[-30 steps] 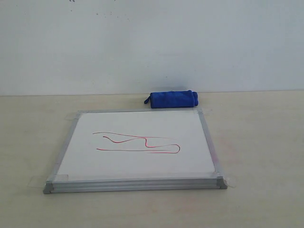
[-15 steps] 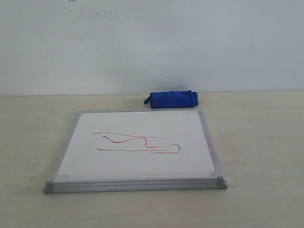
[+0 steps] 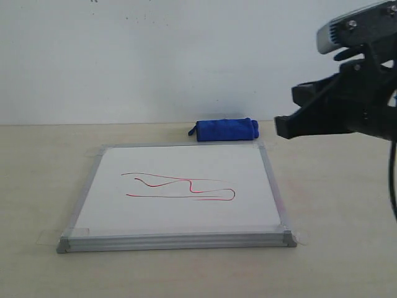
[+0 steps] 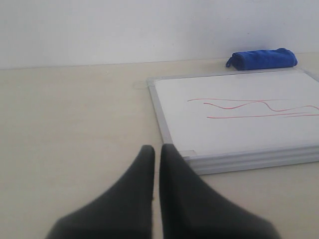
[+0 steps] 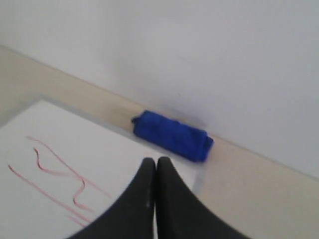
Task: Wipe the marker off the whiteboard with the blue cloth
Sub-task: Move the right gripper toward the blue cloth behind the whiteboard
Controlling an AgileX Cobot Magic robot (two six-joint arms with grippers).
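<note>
The whiteboard is lying flat on the pale desk, its silver frame taped at the corners, with the marker running as thin red loops across the middle of its white face. The blue cloth is sitting rolled up on the desk at the board's 12 o'clock, shading toward 1 o'clock, just beyond the far frame and close to the white wall. The right gripper is hanging in the air at about 3 o'clock of the cloth, above the desk and apart from both cloth and board. Its wrist camera is showing the black jaws pressed together, with the cloth lying ahead of them. The left gripper, seen only by its own wrist camera, is hovering over bare desk off the board's 7 o'clock corner, its jaws likewise drawn together to a hairline slit.
</note>
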